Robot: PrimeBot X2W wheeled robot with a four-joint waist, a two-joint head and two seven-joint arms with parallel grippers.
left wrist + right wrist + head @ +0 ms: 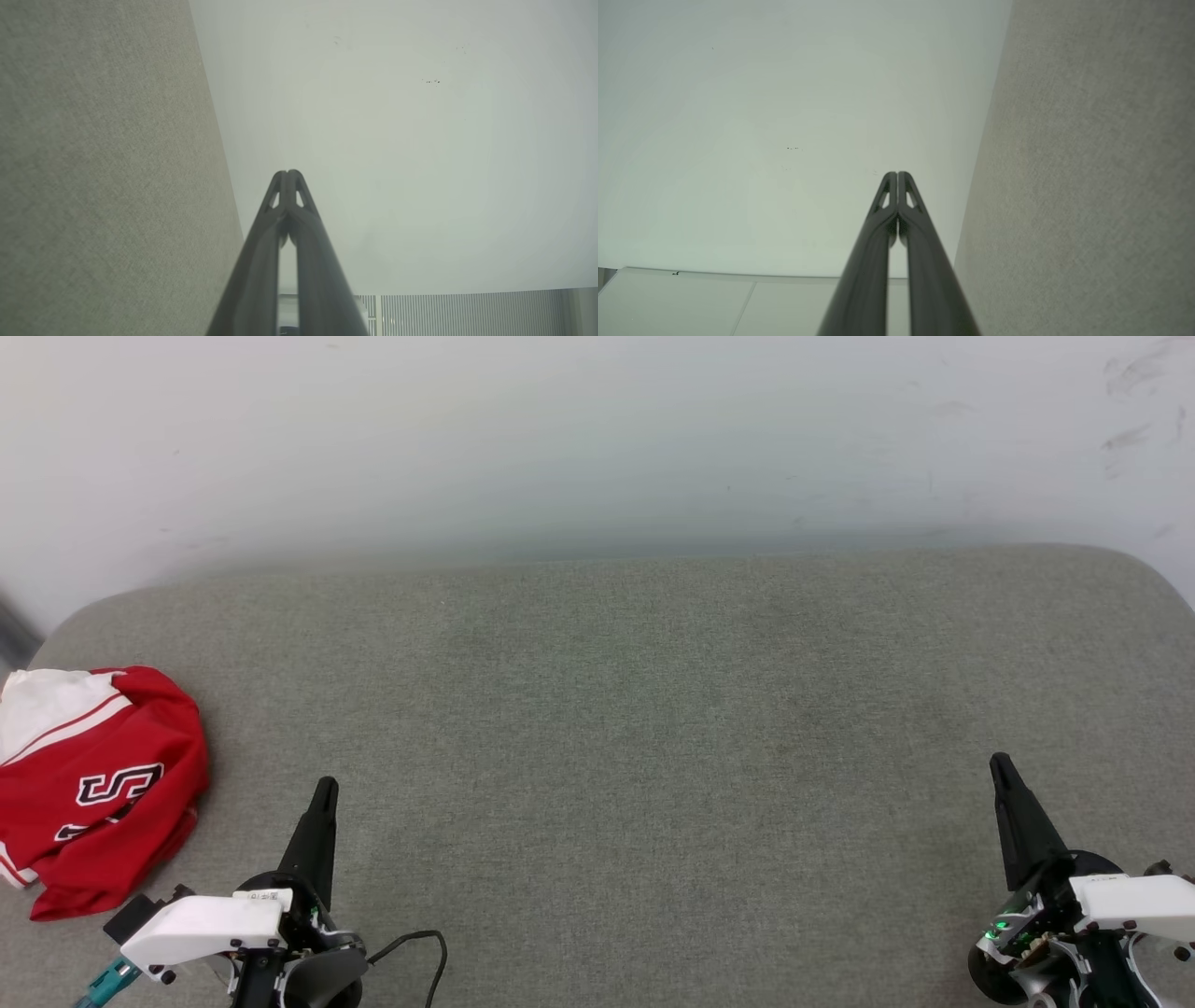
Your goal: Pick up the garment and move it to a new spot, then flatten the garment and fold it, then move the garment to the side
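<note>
Nearest the robot, the left gripper (324, 790) rises from the lower left of the head view, its two dark fingers pressed together into a single point with nothing between them. The left wrist view shows the same: the left gripper (288, 174) has its tips touching and only a thin slit lower down. A black cable (425, 945) loops out beside its white wrist housing, and a teal connector (105, 980) sticks out at the bottom edge. At the lower right, the right gripper (1000, 765) is likewise pressed together and empty, and the right wrist view confirms this, with the right gripper (897, 175) closed tip to tip. Both grippers hang over the counter (653, 728), which is covered in grey woven fabric and has rounded far corners.

Just to the left of the left gripper, and apart from it, the garment (103, 784) lies in a crumpled heap at the counter's left edge, partly cut off by the frame. It is a red jersey shirt with a white sleeve (42, 705) bunched at its far end, red-and-white striped trim (67, 730) below that sleeve, and a black, white-outlined letter "S" (119, 784) on its upper face. More lettering below it is folded under and cannot be read. The right gripper is well apart from the garment.

Beyond the counter's far edge stands a plain white wall (597, 429), with a few faint scuff marks (1134, 392) toward its upper right.
</note>
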